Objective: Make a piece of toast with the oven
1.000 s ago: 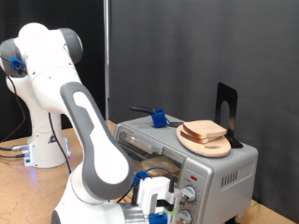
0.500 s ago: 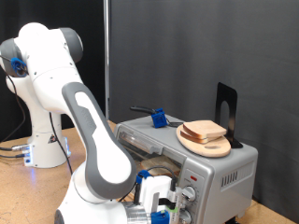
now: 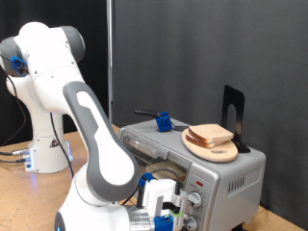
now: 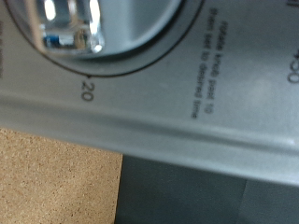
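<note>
The silver toaster oven stands at the exterior view's lower right, its glass door facing left. Two pale bread slices lie stacked on a round wooden plate on top of the oven. My gripper is low at the oven's front panel, right against the two round knobs. The wrist view is filled by a shiny knob seen very close, with a dial scale marked 20 on the grey panel. My fingers do not show in the wrist view.
A blue clip-like object and a black upright stand sit on the oven top. The oven rests on a wooden table. A black curtain hangs behind. The arm's white base stands at the left.
The arm's lower link has shifted very slightly; the gripper stays at the knobs and the bread has not moved.
</note>
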Controlling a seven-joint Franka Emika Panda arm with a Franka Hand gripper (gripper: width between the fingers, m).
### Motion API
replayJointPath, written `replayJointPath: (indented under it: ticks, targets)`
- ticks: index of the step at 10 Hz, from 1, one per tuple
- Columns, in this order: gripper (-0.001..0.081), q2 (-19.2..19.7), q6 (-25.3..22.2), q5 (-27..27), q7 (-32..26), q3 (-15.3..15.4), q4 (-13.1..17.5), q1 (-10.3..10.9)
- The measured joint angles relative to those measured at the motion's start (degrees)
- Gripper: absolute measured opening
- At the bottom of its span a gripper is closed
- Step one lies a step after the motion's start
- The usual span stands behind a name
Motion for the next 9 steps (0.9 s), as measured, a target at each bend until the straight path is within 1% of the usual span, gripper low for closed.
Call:
replayJointPath:
  ticks: [3, 4, 6, 9]
  targets:
    - [0.0097, 0.0, 0.1, 0.9, 0.0, 0.0, -0.3, 0.0]
    - [0.0097, 0.0, 0.1, 1.7, -2.5, 0.0, -0.5, -0.1]
    - [0.0098, 0.2, -0.2, 4.0, -10.9, 0.4, -1.3, -0.6]
    - [0.0098, 1.3, -2.0, 5.5, -19.9, 0.7, -1.1, -1.4]
